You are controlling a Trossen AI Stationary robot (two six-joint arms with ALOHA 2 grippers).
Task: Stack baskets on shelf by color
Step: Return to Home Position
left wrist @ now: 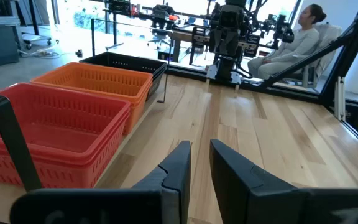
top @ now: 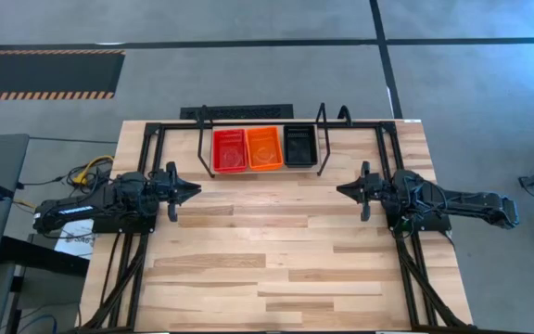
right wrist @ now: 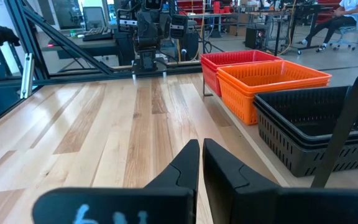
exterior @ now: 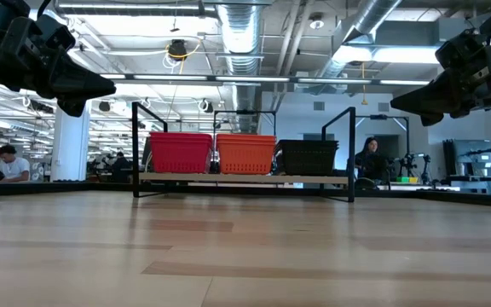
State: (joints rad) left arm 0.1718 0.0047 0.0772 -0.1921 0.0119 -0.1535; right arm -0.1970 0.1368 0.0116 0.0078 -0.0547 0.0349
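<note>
Three stacks of baskets stand side by side on the shelf at the table's far edge: red, orange and black. Their bases rest on the shelf's wooden board. My left gripper hovers over the table's left side, shut and empty, and points toward the right. My right gripper hovers opposite it, shut and empty, and points left. In the left wrist view the red stack is nearest. In the right wrist view the black stack is nearest.
Black frame rails run along the table's left and right sides. Bare wooden tabletop stretches between the arms and toward the near edge. People sit in the room beyond the table.
</note>
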